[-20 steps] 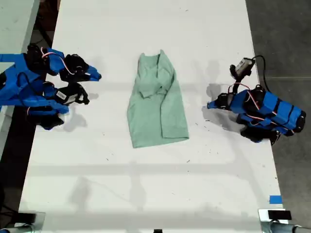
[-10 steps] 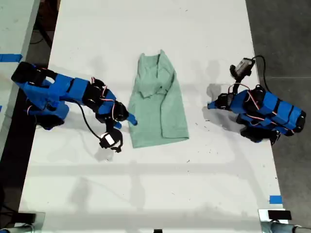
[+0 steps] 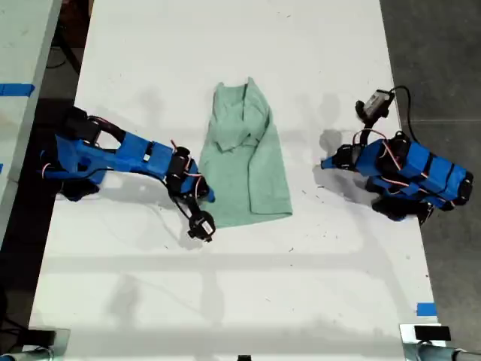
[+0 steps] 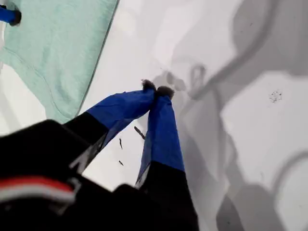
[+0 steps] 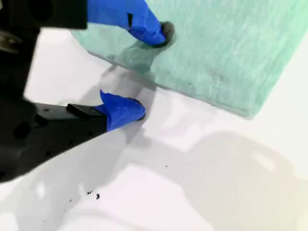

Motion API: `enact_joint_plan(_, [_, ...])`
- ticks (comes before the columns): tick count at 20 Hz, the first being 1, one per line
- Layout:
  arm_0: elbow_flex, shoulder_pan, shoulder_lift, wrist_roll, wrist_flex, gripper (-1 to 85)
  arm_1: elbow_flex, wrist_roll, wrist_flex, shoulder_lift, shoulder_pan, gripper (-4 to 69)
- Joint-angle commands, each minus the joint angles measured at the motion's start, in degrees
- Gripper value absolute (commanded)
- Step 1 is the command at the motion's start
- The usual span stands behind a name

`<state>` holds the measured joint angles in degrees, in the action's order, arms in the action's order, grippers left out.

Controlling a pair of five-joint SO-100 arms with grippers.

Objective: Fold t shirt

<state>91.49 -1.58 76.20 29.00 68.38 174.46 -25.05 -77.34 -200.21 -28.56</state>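
The pale mint-green t shirt (image 3: pixel 244 158) lies folded lengthwise on the middle of the white table (image 3: pixel 301 286). My second gripper (image 3: pixel 207 194) has reached its lower edge on the exterior view's left. In the second wrist view this gripper (image 5: pixel 151 71) is open: one fingertip (image 5: pixel 163 31) rests on the t shirt (image 5: pixel 231 53), the other (image 5: pixel 130 109) on the table just beside the hem. My first gripper (image 3: pixel 325 162) sits on the exterior view's right, apart from the shirt. Its jaws (image 4: pixel 156 89) are shut with nothing between them, and the t shirt (image 4: pixel 57 48) lies beyond.
A small camera module (image 3: pixel 201 226) hangs off the second arm's wrist near the shirt's corner. A blue tape mark (image 3: pixel 425 309) sits at the table's edge on the exterior view's lower right. Dark floor borders the table on both sides.
The second arm has swung out from the table's edge on the exterior view's left and stretched to the shirt's lower hem. The first arm and the shirt have not moved.
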Motion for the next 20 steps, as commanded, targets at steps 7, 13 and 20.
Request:
enact_joint_plan(7, [-4.8, 0.2, -4.5, -2.8, 8.5, -0.3, 3.1, -0.3, -0.3, -0.8, 1.0, 1.2])
enact_joint_plan(13, [-17.0, 1.0, 2.9, -7.5, 22.2, -0.3, 3.1, -0.3, -0.3, -0.8, 0.9, 1.2])
enact_joint_plan(20, [-35.1, 5.2, 0.2, -21.7, 22.1, -0.3, 3.1, -0.3, -0.3, -0.8, 0.4, 1.2])
